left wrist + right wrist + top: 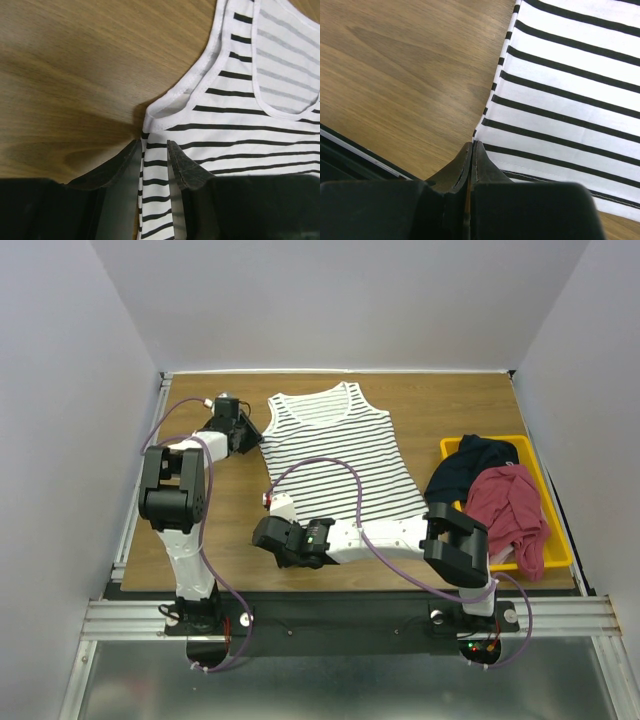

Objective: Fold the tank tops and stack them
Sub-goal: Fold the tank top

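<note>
Plain pale walls [350,300] box in a wooden table [450,410], nothing fancy. Out at 3 o'clock on the table there's a yellow tray [450,447] with two bunched-up bits of clothing in it. The dark red tank top [510,510] is heaped on the 5 o'clock side, spilling over the near rim. A dark navy garment [470,468] is piled at the 11 o'clock end, hanging over the tray's left rim.

The striped tank top [340,455] is out of the tray, spread flat mid-table, neckline pointing to 12 o'clock and hem at 6.

The left gripper [152,145] sits at roughly 10 o'clock on that top, just below the armhole. Its jaws are partly apart and straddle the side edge of the cloth, so the striped fabric runs right between them, but it doesn't look pinched.

The right gripper [471,144] is down at the 7 o'clock hem corner, jaws pressed together with no gap. The tips are right at the corner of the striped cloth, though honestly I can't tell if any fabric is actually caught in there.
</note>
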`<state>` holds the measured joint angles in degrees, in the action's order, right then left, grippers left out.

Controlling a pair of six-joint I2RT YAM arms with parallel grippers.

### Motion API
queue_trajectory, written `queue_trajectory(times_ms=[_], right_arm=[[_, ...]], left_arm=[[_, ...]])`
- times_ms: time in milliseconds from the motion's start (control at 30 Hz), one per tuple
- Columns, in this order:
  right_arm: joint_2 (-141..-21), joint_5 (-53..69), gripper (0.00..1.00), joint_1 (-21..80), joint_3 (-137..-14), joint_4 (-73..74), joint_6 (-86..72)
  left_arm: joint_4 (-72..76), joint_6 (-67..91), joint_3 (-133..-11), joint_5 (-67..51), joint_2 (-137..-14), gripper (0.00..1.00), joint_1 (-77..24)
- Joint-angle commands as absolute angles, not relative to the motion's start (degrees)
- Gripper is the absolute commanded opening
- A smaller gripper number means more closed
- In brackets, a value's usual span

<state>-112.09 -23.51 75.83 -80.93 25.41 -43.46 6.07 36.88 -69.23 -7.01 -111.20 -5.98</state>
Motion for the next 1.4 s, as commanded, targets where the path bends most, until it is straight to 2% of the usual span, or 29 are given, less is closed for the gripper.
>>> queue_trajectory(times_ms=[0, 167, 333, 600, 633, 733, 1133, 1367], right_arm=[[-109.6, -23.6, 0.00, 76.5, -81.3, 23.2, -44.4], [-109.2, -23.7, 0.00, 76.5, -80.9, 23.2, -44.6], [-108.9, -23.8, 0.00, 76.5, -80.9, 23.2, -44.6], [-108.5, -23.9, 0.00, 76.5, -80.8, 23.2, -44.7], [-108.3, -23.7, 0.00, 76.5, -80.8, 23.2, -44.7], [-108.6, -23.2, 0.01, 76.5, -81.4, 23.2, -44.6], [-116.1, -17.3, 0.00, 79.1, -91.0, 22.3, -44.0], [-115.3, -18.6, 0.00, 79.1, -90.1, 21.3, -44.4]], left_arm=[[4.8, 35.5, -72.2, -4.6, -112.2, 0.40, -6.5], [3.4, 34.8, -74.7, -3.0, -113.7, 0.43, -7.0], [1.6, 34.2, -76.5, -0.4, -114.8, 0.39, -7.7], [1.1, 33.9, -76.8, -0.4, -115.1, 0.17, -8.1], [1.0, 33.9, -77.0, -0.4, -114.8, 0.10, -8.1], [0.1, 33.9, -77.6, 2.5, -113.6, 0.00, -8.1], [-4.9, 34.3, -79.5, 9.7, -108.7, 0.00, -6.4], [-6.2, 32.3, -81.6, 8.0, -108.0, 0.00, -5.6]])
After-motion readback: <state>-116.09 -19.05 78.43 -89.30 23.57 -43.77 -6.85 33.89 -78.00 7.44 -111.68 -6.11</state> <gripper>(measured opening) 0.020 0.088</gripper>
